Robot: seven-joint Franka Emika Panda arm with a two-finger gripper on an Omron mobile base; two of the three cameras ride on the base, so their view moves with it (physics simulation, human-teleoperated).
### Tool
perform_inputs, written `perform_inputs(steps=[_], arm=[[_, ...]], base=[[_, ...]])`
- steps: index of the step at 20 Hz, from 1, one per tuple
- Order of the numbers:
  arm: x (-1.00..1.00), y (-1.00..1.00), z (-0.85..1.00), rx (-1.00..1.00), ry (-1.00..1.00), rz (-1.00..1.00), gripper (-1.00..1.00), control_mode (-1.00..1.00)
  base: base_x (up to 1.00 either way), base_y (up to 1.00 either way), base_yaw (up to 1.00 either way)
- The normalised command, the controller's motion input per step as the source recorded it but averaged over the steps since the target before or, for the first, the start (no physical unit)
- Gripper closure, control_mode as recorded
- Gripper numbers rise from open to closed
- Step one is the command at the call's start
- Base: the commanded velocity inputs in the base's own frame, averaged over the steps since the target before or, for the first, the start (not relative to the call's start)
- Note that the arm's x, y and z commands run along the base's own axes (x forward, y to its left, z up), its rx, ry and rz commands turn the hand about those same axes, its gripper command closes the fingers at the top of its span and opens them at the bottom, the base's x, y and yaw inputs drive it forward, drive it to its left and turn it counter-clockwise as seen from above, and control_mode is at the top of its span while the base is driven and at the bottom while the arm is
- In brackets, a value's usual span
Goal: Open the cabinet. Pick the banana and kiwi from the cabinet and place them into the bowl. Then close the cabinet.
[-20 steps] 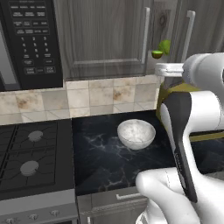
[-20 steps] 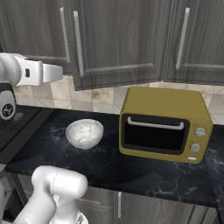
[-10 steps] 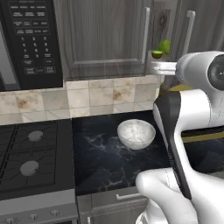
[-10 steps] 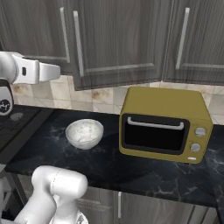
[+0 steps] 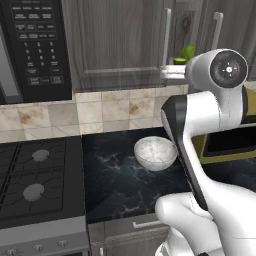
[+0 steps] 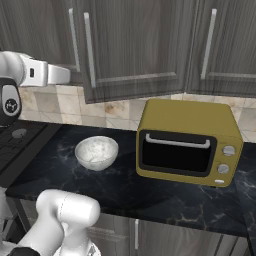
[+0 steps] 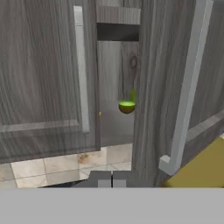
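Looking along the hand, I see the gripper (image 7: 112, 179) with its two grey tips pressed together on nothing, low in front of the cabinet (image 7: 48, 74), whose right door stands ajar with its edge toward me. Through the gap the kiwi (image 7: 127, 106) sits on the grey shelf, cut green face up (the banana I can't make out), and from the left base camera the bowl (image 5: 155, 153) stands on the black marble counter (image 5: 115, 180) beside the stove (image 5: 35, 175), with the yellow toaster oven (image 6: 186, 142) to its right
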Motion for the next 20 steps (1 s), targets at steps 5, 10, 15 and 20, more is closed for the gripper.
perform_inputs(steps=[5, 10, 15, 20], arm=[[0.30, 0.10, 0.00, 0.00, 0.05, -0.07, 1.00, -1.00], [0.31, 0.02, -0.05, 0.00, 0.05, -0.11, 1.00, -1.00], [0.29, 0.00, -0.06, 0.00, 0.04, -0.11, 1.00, -1.00], [0.30, 0.00, -0.06, 0.00, 0.03, -0.11, 1.00, -1.00]], base=[[0.00, 0.00, 0.00], [0.00, 0.00, 0.00], [0.00, 0.00, 0.00], [0.00, 0.00, 0.00]])
